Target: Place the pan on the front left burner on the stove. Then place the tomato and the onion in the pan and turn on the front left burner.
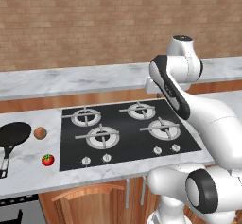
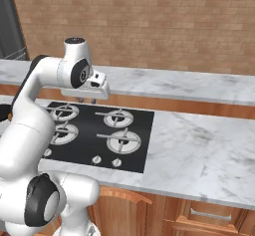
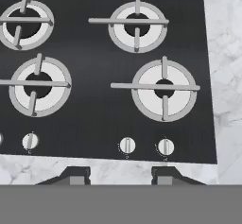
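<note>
Stove lies flat in the marble counter, its long side running along the counter's front edge, with the front left burner bare. Pan sits on the counter at the stove's 9 o'clock, handle towards the front edge, its tip hard to make out. Onion lies just beside the pan, tomato nearer the front edge. Gripper hangs above the stove, jaws apart and holding nothing.
</note>
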Controlling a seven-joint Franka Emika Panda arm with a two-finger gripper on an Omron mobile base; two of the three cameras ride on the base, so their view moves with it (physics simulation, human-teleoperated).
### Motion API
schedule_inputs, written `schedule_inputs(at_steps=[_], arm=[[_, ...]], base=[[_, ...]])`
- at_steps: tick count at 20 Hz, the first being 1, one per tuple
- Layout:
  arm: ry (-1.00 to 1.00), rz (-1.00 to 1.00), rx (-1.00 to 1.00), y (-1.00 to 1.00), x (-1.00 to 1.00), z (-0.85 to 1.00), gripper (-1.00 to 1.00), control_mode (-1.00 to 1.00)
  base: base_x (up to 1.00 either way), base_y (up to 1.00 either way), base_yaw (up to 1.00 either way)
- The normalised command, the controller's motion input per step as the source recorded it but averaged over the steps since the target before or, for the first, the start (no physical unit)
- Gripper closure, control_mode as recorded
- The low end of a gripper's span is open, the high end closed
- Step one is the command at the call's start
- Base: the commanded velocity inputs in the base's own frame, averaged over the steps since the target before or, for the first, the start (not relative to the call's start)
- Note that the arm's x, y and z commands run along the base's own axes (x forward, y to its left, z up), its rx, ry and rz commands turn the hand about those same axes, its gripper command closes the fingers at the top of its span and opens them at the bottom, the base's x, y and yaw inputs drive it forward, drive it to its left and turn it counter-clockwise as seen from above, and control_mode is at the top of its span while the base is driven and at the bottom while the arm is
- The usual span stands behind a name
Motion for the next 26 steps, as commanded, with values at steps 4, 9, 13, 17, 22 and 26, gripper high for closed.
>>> schedule_inputs(at_steps=[4, 9, 13, 17, 22, 26], arm=[[-0.04, 0.0, -0.06, 0.21, -0.04, 0.0, -1.0, -1.0], [0.0, 0.0, -0.04, 0.27, -0.05, 0.0, -1.0, -1.0], [0.0, 0.0, 0.0, 0.29, 0.0, 0.0, -1.0, -1.0], [0.0, 0.0, 0.0, 0.32, 0.0, 0.0, -1.0, -1.0], [0.0, 0.0, 0.0, 0.29, 0.0, 0.0, -1.0, -1.0], [0.0, 0.0, 0.0, 0.34, 0.0, 0.0, -1.0, -1.0]], base=[[0.0, 0.0, 0.0], [0.0, 0.0, 0.0], [0.0, 0.0, 0.0], [0.0, 0.0, 0.0], [0.0, 0.0, 0.0], [0.0, 0.0, 0.0]])
